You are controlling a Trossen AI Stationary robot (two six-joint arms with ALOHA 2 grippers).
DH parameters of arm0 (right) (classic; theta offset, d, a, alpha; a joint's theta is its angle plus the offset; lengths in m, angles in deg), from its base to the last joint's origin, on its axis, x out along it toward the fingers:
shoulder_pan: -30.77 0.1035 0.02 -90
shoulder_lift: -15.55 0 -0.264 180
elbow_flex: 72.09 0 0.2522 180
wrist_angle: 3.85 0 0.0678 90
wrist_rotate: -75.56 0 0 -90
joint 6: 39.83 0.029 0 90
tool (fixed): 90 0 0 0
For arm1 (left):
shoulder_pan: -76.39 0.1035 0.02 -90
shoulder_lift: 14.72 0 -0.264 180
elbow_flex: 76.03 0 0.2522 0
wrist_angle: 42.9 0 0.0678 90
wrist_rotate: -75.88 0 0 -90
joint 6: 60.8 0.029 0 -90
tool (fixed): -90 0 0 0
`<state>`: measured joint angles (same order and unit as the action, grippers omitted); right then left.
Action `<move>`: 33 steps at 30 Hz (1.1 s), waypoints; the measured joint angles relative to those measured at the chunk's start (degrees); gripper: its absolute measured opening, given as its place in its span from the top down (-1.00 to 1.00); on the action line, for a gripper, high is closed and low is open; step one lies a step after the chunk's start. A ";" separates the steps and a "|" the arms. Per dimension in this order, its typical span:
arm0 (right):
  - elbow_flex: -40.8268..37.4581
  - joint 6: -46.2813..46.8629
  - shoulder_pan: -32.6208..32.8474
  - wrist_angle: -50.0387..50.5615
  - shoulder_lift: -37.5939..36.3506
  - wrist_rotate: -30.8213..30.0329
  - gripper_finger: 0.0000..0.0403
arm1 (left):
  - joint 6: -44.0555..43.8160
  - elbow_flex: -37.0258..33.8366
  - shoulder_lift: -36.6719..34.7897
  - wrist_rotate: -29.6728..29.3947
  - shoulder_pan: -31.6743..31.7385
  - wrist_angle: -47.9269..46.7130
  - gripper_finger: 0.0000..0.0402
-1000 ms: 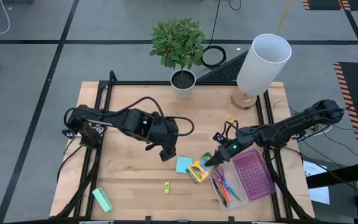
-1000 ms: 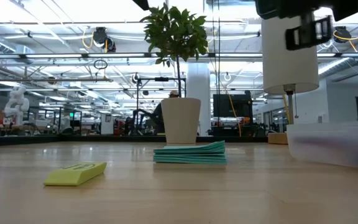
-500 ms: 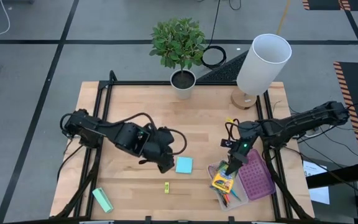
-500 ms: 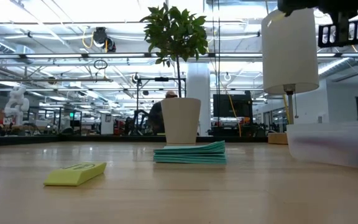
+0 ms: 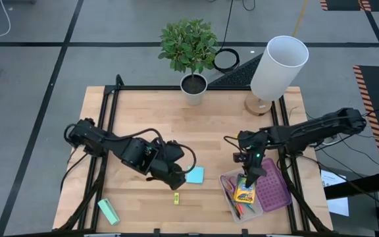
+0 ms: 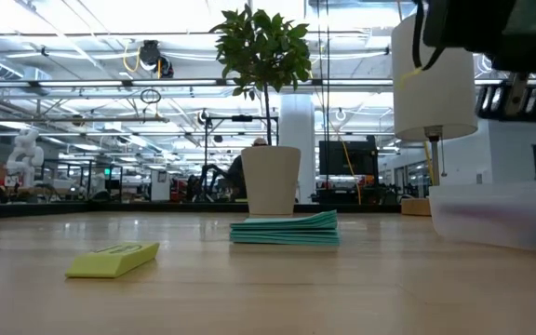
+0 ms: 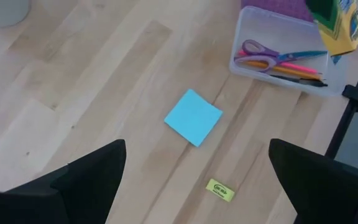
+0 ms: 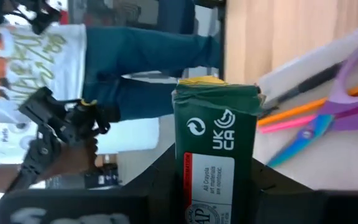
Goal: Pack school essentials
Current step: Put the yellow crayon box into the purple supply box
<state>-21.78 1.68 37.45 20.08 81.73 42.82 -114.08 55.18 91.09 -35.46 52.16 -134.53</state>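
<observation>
Two arms split the work: the right gripper (image 5: 247, 186) pinches the yellow-green cardboard crayon box (image 5: 245, 190) above the clear plastic bin (image 5: 231, 209) — poised to drop it in — while the left gripper (image 5: 177, 180), fingers spread, hovers beside the light-blue square sticky-note pad (image 5: 195, 174).

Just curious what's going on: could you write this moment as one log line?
right hand: holding crayon box over clear bin | left hand: open, beside sticky-note pad | scissors, pencils: in bin
</observation>
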 joint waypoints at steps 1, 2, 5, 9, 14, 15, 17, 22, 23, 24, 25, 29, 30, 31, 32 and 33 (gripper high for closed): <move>0.00 -0.93 0.00 0.44 0.80 -0.05 0.59 | 0.03 -0.02 0.11 -0.06 0.06 0.39 -0.98; 0.00 -1.97 0.00 1.01 1.63 -0.09 0.59 | 0.13 -0.02 0.12 -0.25 0.21 0.88 -0.98; 0.00 -5.85 0.00 1.78 4.48 -0.17 0.59 | 0.30 -0.02 -0.01 -1.42 0.81 2.25 -0.98; 0.00 -10.09 0.02 2.57 8.27 -0.26 0.59 | 1.33 -0.01 -0.01 -1.70 1.88 2.40 -0.98; 0.00 -12.75 -0.34 2.56 10.99 -0.08 0.59 | 2.76 -0.01 -0.01 -1.79 2.88 2.67 -0.98; 0.00 -13.11 -0.57 2.62 11.25 -0.08 0.59 | 3.16 -0.01 -0.01 -1.79 3.02 2.81 -0.98; 0.00 -13.88 -1.19 2.49 11.75 -0.09 0.59 | 3.89 0.00 -0.01 -1.79 3.26 3.00 -0.98; 0.00 -16.09 -3.36 2.76 13.55 -0.17 0.59 | 5.90 0.00 -0.01 -1.77 4.00 3.11 -0.98; 0.00 -16.78 -3.64 2.89 13.88 -0.21 0.59 | 6.30 0.00 -0.01 -1.73 4.09 3.11 -0.98; 0.00 -17.48 -3.76 3.30 14.37 -0.25 0.59 | 6.62 0.00 -0.01 -1.57 4.18 3.11 -0.98; 0.00 -18.19 -3.82 3.89 14.86 -0.30 0.59 | 6.86 0.00 -0.01 -1.41 4.29 3.11 -0.98; 0.00 -21.16 -3.69 7.51 16.97 -0.60 0.59 | 7.48 0.00 -0.01 -1.28 4.35 3.17 -0.98; 0.00 -21.51 -3.61 8.48 17.41 -1.24 0.58 | 7.73 0.00 -0.01 -1.22 4.35 3.21 -0.98; 0.00 -21.86 -3.61 8.99 17.58 -1.81 0.56 | 7.79 0.00 -0.01 -1.20 4.35 3.25 -0.98; -0.02 -22.03 -3.61 9.13 17.58 -2.10 0.53 | 7.79 0.00 -0.01 -1.20 4.35 3.31 -0.98; -0.02 -22.04 -3.60 8.87 17.54 -2.79 0.50 | 7.79 0.00 -0.01 -1.20 4.33 3.39 -0.98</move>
<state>-21.80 -20.36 33.84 28.95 99.27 40.03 -106.29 55.18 91.08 -36.66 56.49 -131.14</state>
